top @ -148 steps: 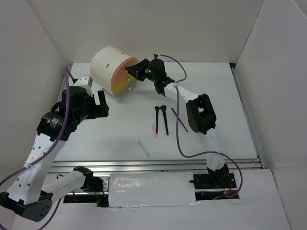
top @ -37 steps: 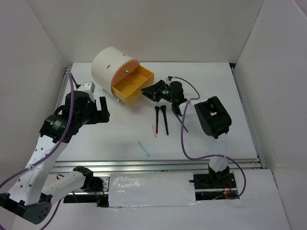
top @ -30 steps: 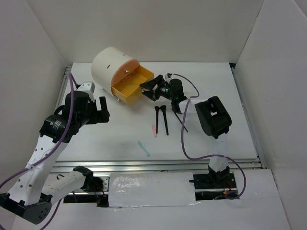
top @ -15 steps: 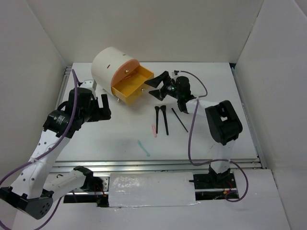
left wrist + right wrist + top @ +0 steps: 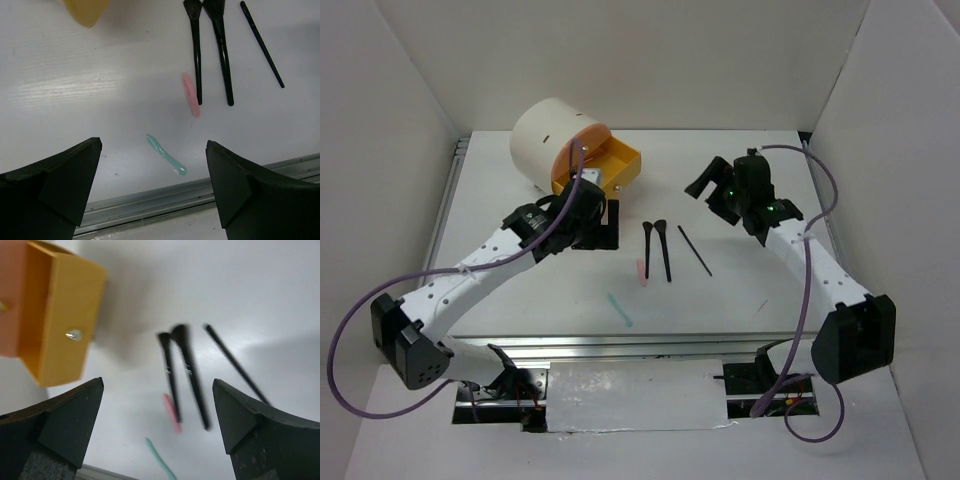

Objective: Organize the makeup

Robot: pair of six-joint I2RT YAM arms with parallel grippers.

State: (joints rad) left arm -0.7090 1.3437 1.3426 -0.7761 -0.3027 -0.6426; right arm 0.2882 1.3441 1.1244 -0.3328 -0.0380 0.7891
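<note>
Left hand (image 5: pixel 593 227) swung beside drawer (image 5: pixel 623 163), right hand (image 5: pixel 709 190) withdrawn, open

On the table (image 5: pixel 720 300), cylindrical box (image 5: pixel 548 140) at rear left, drawer (image 5: pixel 615 165) pulled out rightward, two brushes (image 5: pixel 658 248) side by side at centre, thin stick (image 5: pixel 694 250) just right of them, short stick (image 5: pixel 641 271) apparently touching the left brush's near end, last stick (image 5: pixel 619 309) nearer, slightly left.

Cream cylindrical box (image 5: pixel 542 135) on white table (image 5: pixel 760 290), far left; orange drawer (image 5: pixel 623 160) pulled out (small knob (image 5: pixel 73 334), probably metal).
</note>
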